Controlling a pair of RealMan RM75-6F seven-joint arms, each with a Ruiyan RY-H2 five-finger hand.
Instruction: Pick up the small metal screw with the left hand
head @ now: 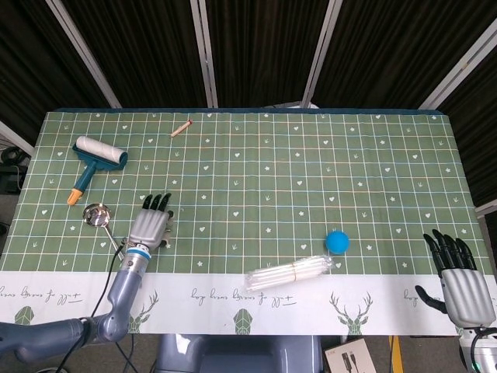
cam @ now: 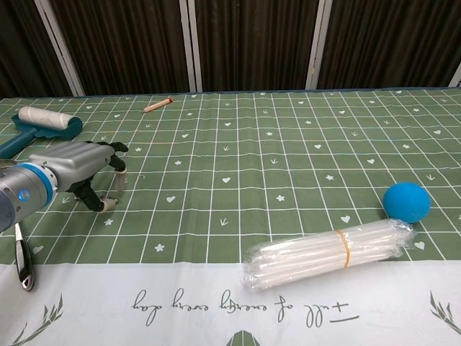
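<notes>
I cannot make out the small metal screw in either view; it may lie under my left hand. My left hand (head: 151,226) (cam: 81,164) arches over the green cloth at the near left. Its fingertips (cam: 119,177) and thumb tip point down at the cloth a short way apart, and nothing shows between them. A spoon (head: 97,215) lies just left of it. At the table's near right corner my right hand (head: 462,281) has its fingers spread and holds nothing; the chest view does not show it.
A lint roller (head: 99,151) (cam: 43,119) lies at the far left, a small wooden peg (head: 181,128) (cam: 157,105) near the far edge. A blue ball (head: 337,242) (cam: 406,201) and a wrapped bundle of white straws (head: 289,273) (cam: 328,252) sit at the near right of centre.
</notes>
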